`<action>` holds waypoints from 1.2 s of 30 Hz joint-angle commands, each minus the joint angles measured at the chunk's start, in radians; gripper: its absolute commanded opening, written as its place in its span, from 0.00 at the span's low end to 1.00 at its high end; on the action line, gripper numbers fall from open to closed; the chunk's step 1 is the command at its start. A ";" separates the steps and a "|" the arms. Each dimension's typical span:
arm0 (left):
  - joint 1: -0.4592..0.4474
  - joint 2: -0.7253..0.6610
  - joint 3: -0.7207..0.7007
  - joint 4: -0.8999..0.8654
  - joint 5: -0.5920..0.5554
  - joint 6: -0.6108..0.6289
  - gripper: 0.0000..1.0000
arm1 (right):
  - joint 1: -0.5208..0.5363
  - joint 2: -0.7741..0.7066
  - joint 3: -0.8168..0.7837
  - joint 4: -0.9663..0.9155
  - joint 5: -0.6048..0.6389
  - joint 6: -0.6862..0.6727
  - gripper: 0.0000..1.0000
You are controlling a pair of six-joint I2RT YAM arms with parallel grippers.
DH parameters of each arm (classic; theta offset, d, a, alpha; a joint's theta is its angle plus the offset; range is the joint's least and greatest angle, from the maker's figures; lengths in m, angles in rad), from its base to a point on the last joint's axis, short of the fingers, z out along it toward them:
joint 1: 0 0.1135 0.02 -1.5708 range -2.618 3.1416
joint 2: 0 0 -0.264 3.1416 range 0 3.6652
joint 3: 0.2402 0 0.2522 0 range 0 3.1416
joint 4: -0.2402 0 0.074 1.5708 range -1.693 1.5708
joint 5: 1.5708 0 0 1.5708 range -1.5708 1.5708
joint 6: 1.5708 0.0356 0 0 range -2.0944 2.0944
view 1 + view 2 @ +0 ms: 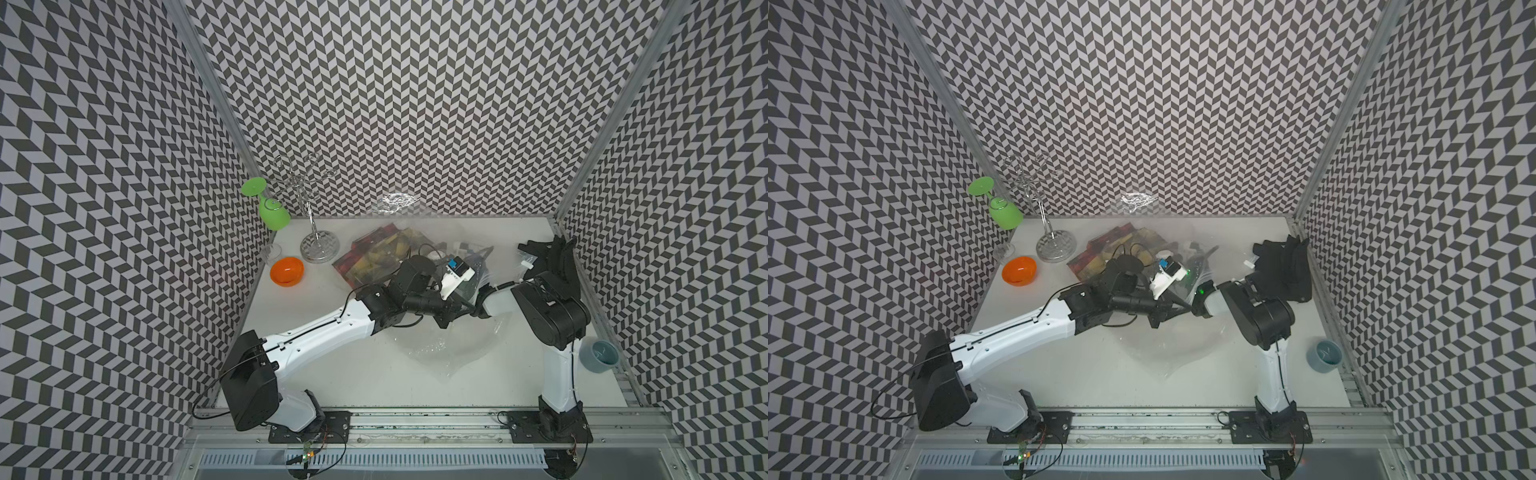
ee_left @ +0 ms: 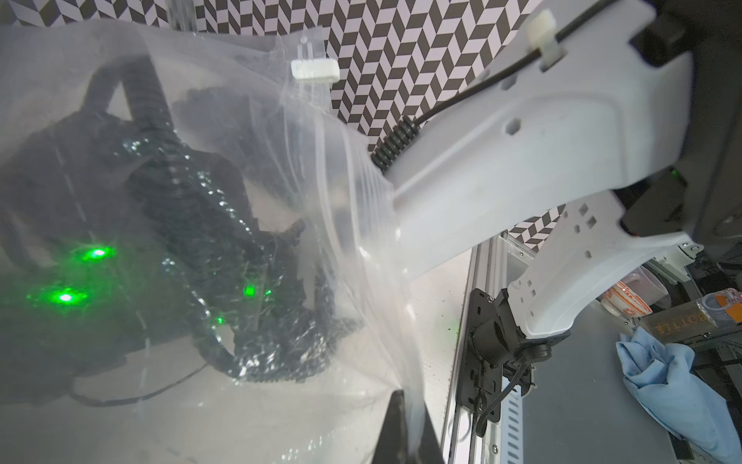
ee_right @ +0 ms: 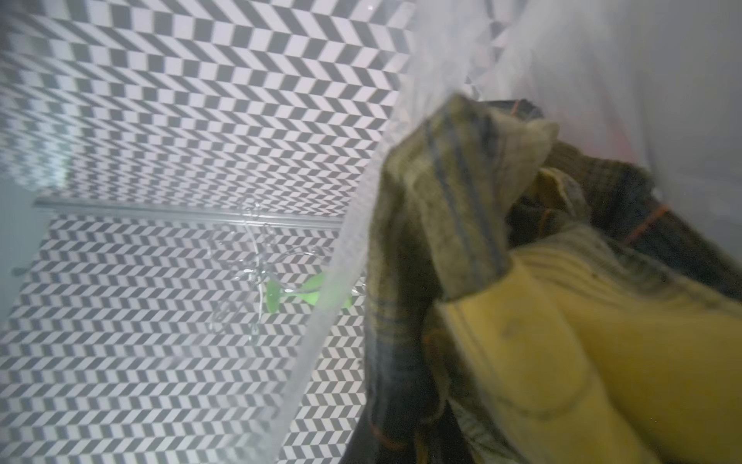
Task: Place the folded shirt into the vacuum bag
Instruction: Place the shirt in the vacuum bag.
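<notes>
One vacuum bag (image 1: pixel 449 351): it is sprawling clear and crinkled over the worktop (image 1: pixel 353 382) around the centre of both top views.
folded shirt (image 1: pixel 374 255): plaid red and yellow, it is lying just above centre, with the bag's film draping over it.
left tool (image 1: pixel 444 321): you are seeing it closed, pinching the bag's film at mid-frame.
right tool (image 1: pixel 467 255): it is reaching into the bag, up against the shirt; film is hiding its jaws, so you cannot tell whether it is open.
</notes>
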 commanded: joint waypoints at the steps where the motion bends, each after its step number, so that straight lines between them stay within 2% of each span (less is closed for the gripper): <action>1: -0.005 -0.016 -0.019 0.013 0.018 0.013 0.00 | 0.003 -0.052 0.027 0.214 0.030 -0.052 0.16; 5: -0.005 -0.016 -0.024 0.020 0.018 0.008 0.00 | 0.002 -0.004 0.044 0.064 0.030 -0.064 0.16; 8: 0.000 -0.017 -0.031 0.025 0.011 0.007 0.00 | 0.001 0.061 0.022 0.010 0.019 -0.027 0.21; 14: 0.047 -0.036 -0.061 0.046 0.006 -0.007 0.00 | 0.006 0.070 -0.028 -0.037 0.003 -0.038 0.43; 18: 0.070 -0.035 -0.062 0.045 0.009 -0.006 0.00 | 0.002 0.020 -0.050 -0.084 -0.025 -0.067 0.53; 22: 0.086 -0.037 -0.056 0.042 0.011 0.002 0.00 | 0.003 -0.046 -0.095 -0.098 -0.098 -0.069 0.60; 28: 0.136 -0.050 -0.074 0.031 0.009 0.009 0.00 | 0.007 -0.224 -0.263 -0.116 -0.169 -0.115 0.66; 32: 0.177 -0.049 -0.079 0.018 0.013 0.009 0.00 | 0.018 -0.366 -0.333 -0.263 -0.194 -0.223 0.66; 36: 0.193 -0.050 -0.073 0.007 0.020 0.024 0.00 | 0.058 -0.538 -0.383 -0.412 -0.145 -0.328 0.66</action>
